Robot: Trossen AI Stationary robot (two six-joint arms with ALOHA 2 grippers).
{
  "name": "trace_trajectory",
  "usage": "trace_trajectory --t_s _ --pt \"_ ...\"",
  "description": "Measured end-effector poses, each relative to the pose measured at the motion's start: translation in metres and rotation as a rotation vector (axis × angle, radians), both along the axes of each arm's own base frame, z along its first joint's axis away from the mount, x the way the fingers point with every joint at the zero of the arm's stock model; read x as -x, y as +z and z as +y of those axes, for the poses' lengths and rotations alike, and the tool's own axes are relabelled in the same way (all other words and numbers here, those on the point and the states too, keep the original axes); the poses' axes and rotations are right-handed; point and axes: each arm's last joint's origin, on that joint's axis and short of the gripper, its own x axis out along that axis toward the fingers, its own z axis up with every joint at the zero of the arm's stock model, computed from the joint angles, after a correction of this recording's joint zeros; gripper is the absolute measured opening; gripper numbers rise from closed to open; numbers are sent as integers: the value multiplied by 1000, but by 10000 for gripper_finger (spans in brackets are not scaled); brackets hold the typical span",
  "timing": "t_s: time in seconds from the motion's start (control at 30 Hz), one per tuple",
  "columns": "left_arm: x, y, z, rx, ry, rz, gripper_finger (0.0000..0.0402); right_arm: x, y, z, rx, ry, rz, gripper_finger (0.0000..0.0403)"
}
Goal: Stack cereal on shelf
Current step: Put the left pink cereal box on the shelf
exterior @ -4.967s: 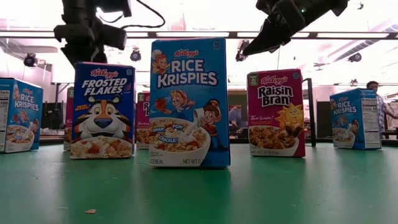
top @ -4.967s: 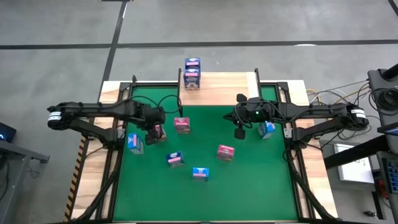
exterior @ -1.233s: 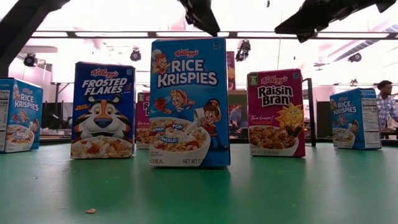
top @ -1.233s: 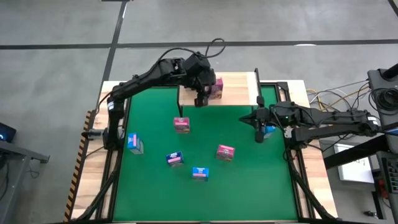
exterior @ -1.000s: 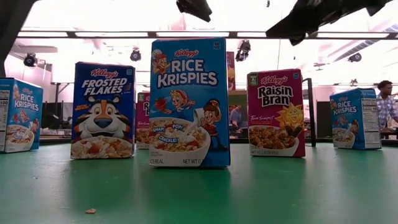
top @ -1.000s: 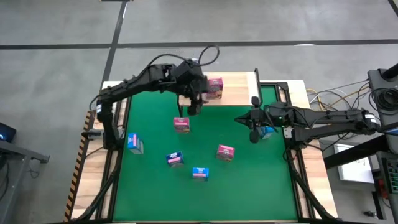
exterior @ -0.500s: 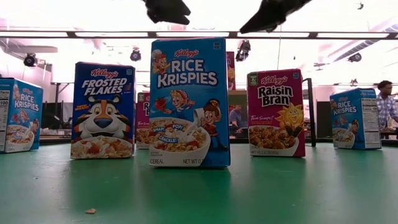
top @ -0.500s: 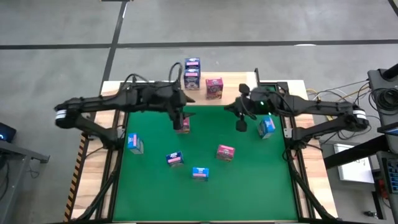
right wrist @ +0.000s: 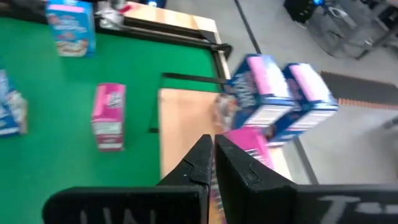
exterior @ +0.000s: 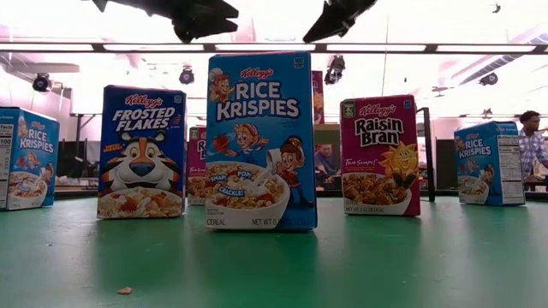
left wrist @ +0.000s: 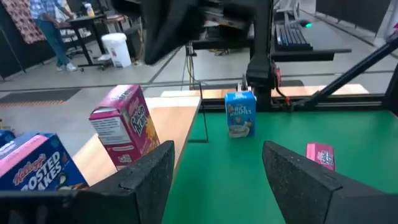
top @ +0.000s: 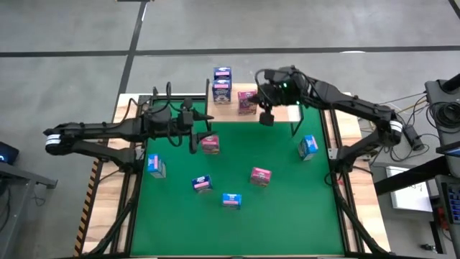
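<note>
The light-wood shelf [top: 277, 97] stands at the table's far edge. On it are two dark blue boxes [top: 221, 84] and an upright pink box [top: 246, 101]. My right gripper [top: 266, 116] is shut, right beside that pink box [right wrist: 249, 146]. My left gripper [top: 192, 138] is open and empty over the green table, just left of a pink box [top: 210, 144]. In the left wrist view [left wrist: 214, 171] it faces the shelf's pink box [left wrist: 121, 127]. Several boxes rest on the green. My right gripper's shut fingertips [right wrist: 202, 155] stand close to the pink box on the shelf, on its right side. I cannot tell whether they touch it. The box stands upright on the board.
On the green table [top: 287, 208] stand light blue boxes at the left [top: 155, 165], right [top: 307, 146] and near middle [top: 231, 200], a dark blue box [top: 203, 183] and two pink boxes [top: 260, 175]. A person [exterior: 533, 145] is in the room beyond.
My left gripper has drawn back from the shelf toward the table's left and near edge, leaving the pink box upright on the board. My right gripper has gone toward the far edge and left, from the light blue box to the shelf's pink box.
</note>
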Motion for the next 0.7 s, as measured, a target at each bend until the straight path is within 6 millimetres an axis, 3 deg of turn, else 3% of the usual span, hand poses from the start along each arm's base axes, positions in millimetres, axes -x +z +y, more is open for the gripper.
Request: trace_trajectory --t_s 0.17,0.5,0.7 --pt "8 -10 -1 0 0 -4 226 -1 7 -23 -29 -58 42 54" --pt "11 -6 -2 -3 1 -23 225 -5 2 -59 -45 -12 145 235" --pt "11 -6 -2 -3 0 -20 216 -8 -6 -73 -119 77 163 301"
